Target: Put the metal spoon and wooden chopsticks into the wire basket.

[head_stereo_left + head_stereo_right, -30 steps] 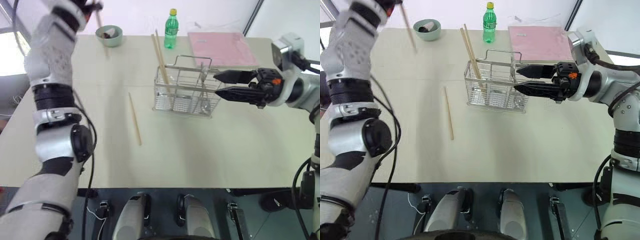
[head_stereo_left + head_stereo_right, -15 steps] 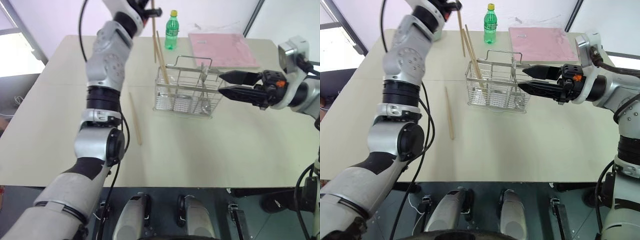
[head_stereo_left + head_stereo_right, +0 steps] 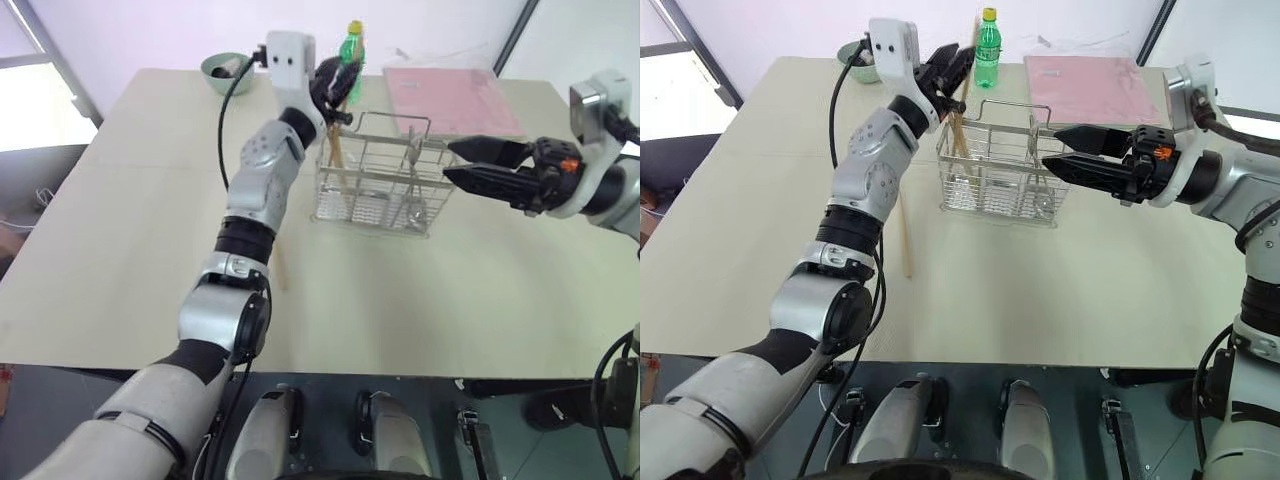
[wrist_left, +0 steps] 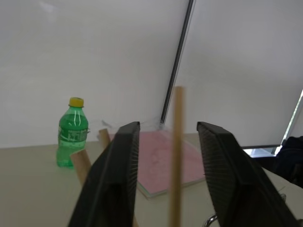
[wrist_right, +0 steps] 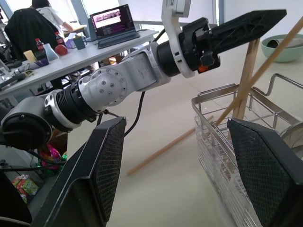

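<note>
The wire basket [image 3: 385, 203] stands mid-table. Two wooden chopsticks [image 3: 959, 137] lean in its left compartment, and a slim metal spoon [image 3: 412, 190] stands in its right one. My left gripper [image 4: 168, 125] hovers over the basket's left end, open. A third chopstick [image 4: 176, 156] stands upright in the gap between its fingers [image 4: 118, 179], touching neither. Another chopstick [image 3: 906, 243] lies flat on the table left of the basket, partly behind my left arm. My right gripper [image 3: 470, 165] is level at the basket's right end, open and empty.
A green bottle [image 3: 987, 45] and a pink folder [image 3: 450, 100] sit behind the basket. A pale green bowl [image 3: 225, 70] is at the far left corner. In the right wrist view, desks with a laptop and a seated person lie beyond the table.
My left arm swung right and down from the far left corner to above the basket, carrying the chopstick. Its fingers then opened around the stick. The right gripper stayed put.
</note>
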`<state>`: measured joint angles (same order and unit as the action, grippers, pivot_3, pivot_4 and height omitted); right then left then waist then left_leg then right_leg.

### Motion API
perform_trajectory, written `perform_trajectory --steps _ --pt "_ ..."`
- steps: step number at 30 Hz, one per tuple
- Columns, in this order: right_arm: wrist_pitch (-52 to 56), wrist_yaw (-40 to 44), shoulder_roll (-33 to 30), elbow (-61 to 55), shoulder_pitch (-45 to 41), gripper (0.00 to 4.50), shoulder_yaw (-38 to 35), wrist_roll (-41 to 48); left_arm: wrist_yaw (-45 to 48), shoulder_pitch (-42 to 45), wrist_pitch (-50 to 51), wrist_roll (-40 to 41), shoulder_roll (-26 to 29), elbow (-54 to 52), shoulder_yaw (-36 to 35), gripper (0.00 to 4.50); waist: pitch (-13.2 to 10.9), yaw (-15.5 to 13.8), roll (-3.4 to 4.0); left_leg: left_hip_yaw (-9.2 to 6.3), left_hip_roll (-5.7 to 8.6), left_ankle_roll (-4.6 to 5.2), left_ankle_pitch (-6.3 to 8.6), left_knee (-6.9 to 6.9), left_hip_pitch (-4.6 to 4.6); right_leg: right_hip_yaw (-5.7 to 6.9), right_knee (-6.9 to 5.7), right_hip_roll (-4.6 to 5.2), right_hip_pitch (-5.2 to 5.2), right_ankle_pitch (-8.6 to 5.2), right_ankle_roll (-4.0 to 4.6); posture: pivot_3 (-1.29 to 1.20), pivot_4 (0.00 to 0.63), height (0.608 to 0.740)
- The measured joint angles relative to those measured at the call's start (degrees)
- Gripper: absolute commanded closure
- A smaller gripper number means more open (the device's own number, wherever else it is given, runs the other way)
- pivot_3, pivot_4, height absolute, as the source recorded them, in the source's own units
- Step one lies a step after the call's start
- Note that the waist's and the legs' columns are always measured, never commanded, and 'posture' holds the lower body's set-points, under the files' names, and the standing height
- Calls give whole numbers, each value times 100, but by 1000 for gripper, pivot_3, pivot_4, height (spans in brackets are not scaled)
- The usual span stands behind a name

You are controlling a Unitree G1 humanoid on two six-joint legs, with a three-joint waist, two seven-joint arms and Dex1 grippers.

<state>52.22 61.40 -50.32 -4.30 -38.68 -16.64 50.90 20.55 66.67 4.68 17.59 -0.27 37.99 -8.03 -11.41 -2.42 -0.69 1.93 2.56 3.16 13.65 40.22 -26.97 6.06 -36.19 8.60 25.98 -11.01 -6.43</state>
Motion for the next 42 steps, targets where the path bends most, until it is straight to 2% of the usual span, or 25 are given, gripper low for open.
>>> perform_trajectory --steps 1,3,8,12,14,17,23,27,37,40,42 --pt "0 -32 4 0 0 986 1 1 -57 -90 116 61 -37 -229 -11 853 0 5 0 0 0 0 0 0 -1 0 1 0 1 0 0 0 150 686" --pt "1 -90 27 2 -13 986 8 2 -196 -237 396 194 -101 -725 -45 17 0 12 0 0 0 -4 -2 0 -1 -1 1 1 1 0 0 0 150 686" --pt "2 -165 91 50 -78 986 45 2 -532 -440 1156 406 114 -1933 -78 17 0 28 1 -2 -2 -4 -3 0 2 -2 -3 -4 2 1 2 0 150 686" --pt "-6 -166 122 148 -174 986 81 -9 -1352 -340 2147 408 701 -2636 -374 17 1 25 1 -2 -2 -2 -2 0 5 -4 -5 -7 1 1 2 0 150 686" --pt "-19 -154 141 226 -191 986 107 -18 -1996 -220 3086 286 1031 -2643 -570 17 2 23 3 0 -1 1 -1 0 17 -4 -6 -20 -11 1 2 0 150 686" --pt "-75 -109 152 247 -193 986 187 -65 -2726 -214 4387 146 1183 -2427 -780 17 1 -19 0 -7 0 7 3 0 34 2 0 -24 -41 -1 -1 0 150 686" --pt "-269 160 162 246 -193 986 359 -147 -3004 -393 6342 159 882 -1871 -787 17 0 3 -2 -10 3 -16 -10 1 39 2 2 -24 -47 -2 -4 0 150 686" --pt "-324 200 164 299 -193 986 379 -248 -2674 -531 6464 -53 915 -1392 -195 17 0 30 -1 -8 1 -25 -12 -7 45 -2 1 -27 -44 -2 -3 0 150 686" --pt "-380 117 186 282 -129 986 346 -246 -2779 -341 5937 -411 839 -313 -296 17 4 6 1 -8 2 -26 9 -10 51 -2 2 -3 -48 -2 -2 0 150 686" --pt "-380 83 186 279 -57 986 294 -243 -2816 -277 5740 -457 804 -68 -377 905 14 9 16 -8 2 -26 9 -10 56 -2 0 -3 -51 -1 -2 0 150 686" --pt "-380 74 187 242 10 986 268 -242 -2767 -269 5644 -456 800 35 -452 1893 17 1 20 -9 2 -27 8 -10 56 0 0 -2 -52 -1 -2 0 150 686"
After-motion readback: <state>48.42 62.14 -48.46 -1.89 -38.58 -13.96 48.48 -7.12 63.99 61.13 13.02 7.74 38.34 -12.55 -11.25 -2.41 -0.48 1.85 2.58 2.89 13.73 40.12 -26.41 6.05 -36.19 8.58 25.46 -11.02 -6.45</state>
